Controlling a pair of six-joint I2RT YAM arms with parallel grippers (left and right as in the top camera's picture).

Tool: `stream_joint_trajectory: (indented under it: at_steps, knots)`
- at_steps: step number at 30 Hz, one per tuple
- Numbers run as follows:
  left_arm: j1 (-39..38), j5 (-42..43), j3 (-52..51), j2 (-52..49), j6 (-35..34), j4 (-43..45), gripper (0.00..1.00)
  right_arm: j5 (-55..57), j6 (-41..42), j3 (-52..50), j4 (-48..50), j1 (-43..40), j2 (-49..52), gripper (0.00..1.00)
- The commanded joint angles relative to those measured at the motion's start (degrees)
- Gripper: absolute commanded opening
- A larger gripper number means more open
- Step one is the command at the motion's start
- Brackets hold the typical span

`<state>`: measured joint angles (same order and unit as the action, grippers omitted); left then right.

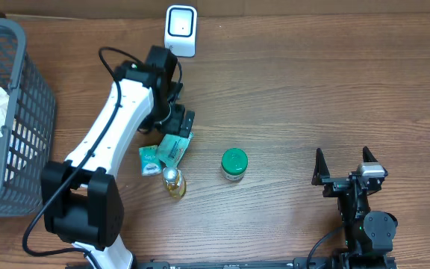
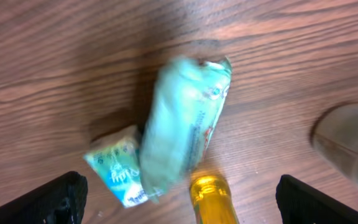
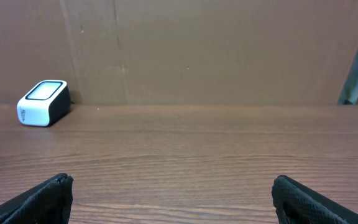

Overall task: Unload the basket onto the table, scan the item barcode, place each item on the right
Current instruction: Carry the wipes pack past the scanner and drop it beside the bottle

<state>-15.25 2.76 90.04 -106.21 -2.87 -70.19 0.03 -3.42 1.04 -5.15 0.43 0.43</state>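
Currently the left gripper (image 1: 176,128) hangs low over a small cluster of goods left of the table's (image 1: 297,82) middle, and its jaws stand wide apart with nothing between them gripped. From the left wrist camera its two dark fingers (image 2: 51,198) show only at the bottom corners of the frame, well clear of the teal packet (image 2: 184,127) that lies between them; the packet looks blurred there, and whether it rests flat on the wood cannot be told. A smaller teal packet (image 2: 117,167) sits just to the left of it, touching or overlapping its edge. On the near side of both, a yellow bottle with a silver cap (image 1: 174,181) stands close by. A green-lidded jar (image 1: 234,164) stands apart to the right of the cluster. The white barcode scanner (image 1: 181,30) sits at the far edge of the table, well away from the packets, its face turned up. A grey basket (image 1: 28,104) fills the left edge. The right gripper (image 1: 342,170) sits at the near right, also spread open and empty, looking across bare wood towards the scanner.
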Motion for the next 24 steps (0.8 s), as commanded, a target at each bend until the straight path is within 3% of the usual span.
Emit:
stream_joint_trajectory:
  at_steps: [1,7,13,24]
  knots:
    - [0.33,-0.42,11.52,2.03,1.46,-3.34,0.99,0.28,-0.26,-0.59,0.35,0.26,-0.26,1.0]
    - [1.77,-4.55,32.41,2.1,1.55,-9.75,0.99,0.26,-0.26,-0.59,0.33,0.26,-0.26,1.0]
    - [7.45,-12.79,47.82,2.1,-1.88,-9.2,1.0,0.26,-0.26,-0.59,0.33,0.26,-0.26,1.0]
    - [27.93,-16.68,54.05,2.1,-7.39,-9.29,1.0,0.26,-0.26,-0.59,0.35,0.26,-0.26,1.0]
